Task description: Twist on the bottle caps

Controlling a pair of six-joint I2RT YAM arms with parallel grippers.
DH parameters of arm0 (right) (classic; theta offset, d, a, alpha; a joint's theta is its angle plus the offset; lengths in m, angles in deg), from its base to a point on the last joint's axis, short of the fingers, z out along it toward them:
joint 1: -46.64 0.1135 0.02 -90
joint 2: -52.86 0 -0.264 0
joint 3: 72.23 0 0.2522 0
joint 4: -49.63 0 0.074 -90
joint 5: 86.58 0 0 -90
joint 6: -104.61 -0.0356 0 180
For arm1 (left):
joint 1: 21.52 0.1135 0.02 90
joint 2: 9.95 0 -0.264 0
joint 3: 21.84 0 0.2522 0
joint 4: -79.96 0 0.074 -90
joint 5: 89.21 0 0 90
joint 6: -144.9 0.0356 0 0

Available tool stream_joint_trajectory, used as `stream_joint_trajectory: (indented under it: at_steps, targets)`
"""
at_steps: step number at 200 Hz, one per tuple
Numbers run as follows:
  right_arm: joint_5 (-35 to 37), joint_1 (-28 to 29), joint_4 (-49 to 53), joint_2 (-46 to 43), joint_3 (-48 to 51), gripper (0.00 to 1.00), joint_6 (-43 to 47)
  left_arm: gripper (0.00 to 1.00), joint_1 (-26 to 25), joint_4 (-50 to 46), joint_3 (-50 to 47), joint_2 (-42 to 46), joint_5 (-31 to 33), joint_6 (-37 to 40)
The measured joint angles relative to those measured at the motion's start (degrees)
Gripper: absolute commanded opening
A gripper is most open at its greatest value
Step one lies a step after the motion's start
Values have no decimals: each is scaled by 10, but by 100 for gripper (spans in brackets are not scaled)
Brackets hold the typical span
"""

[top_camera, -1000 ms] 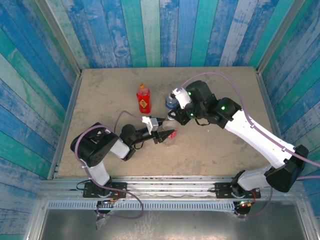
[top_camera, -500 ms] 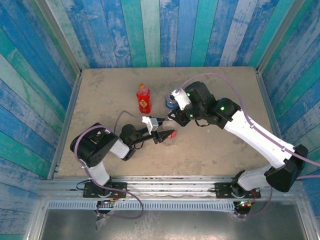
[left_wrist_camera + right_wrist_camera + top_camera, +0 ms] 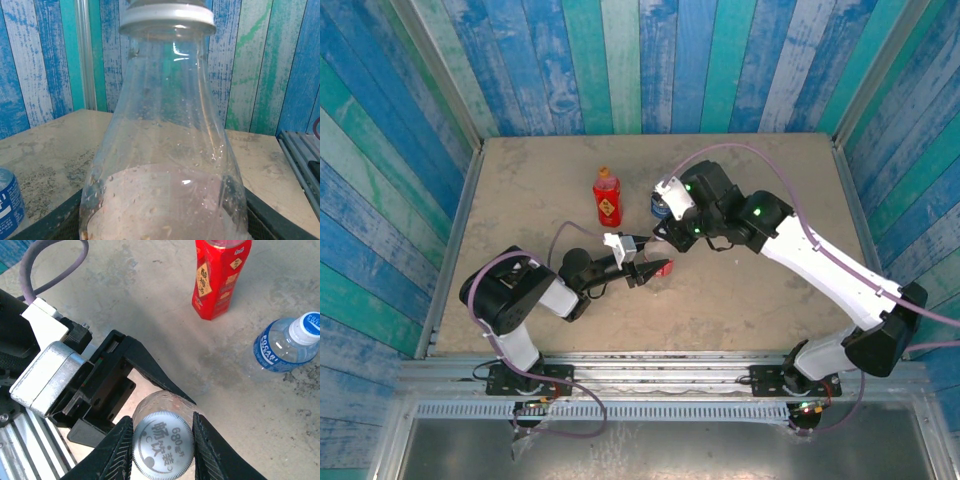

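Pinching white cap (image 3: 162,452) atop bottle (image 3: 165,175), right hand (image 3: 163,442)

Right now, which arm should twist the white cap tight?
Right. The right gripper pinches the white cap from above; the left gripper just holds the clear bottle beneath.

Both arms pair white tubular links with rounded black joint housings. The right arm (image 3: 820,262), lower right to centre of the top view, shows small green lights on its joints and a purple cable (image 3: 750,150) arching above. The left arm (image 3: 520,295), lower left, has a looping purple cable. The left claw (image 3: 648,270) has angular black fingers, a silver block (image 3: 47,375) and a white connector (image 3: 45,322). The right claw (image 3: 162,445) is black.
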Motion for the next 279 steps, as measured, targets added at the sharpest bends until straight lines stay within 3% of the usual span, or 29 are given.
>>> stream_joint_trajectory:
  at_steps: [84,158,173,199,239,258,279]
  targets:
    - [12,6,-75,-38,66,31,-9,61,0,0,0,0,-2,3]
    - [27,11,-58,-35,69,40,-9,61,-1,-1,0,0,0,4]
    - [33,11,-58,-35,69,46,-10,61,-1,-1,0,0,0,5]
    - [43,11,-58,-36,69,64,-10,61,-1,-1,0,0,0,5]
    - [52,11,-60,-57,70,73,-9,62,-1,-1,0,0,-1,5]
    - [49,11,-73,-82,81,70,-10,62,-1,-2,0,0,-1,5]
    - [42,6,-85,-102,88,48,-24,62,-1,-2,0,0,-1,5]
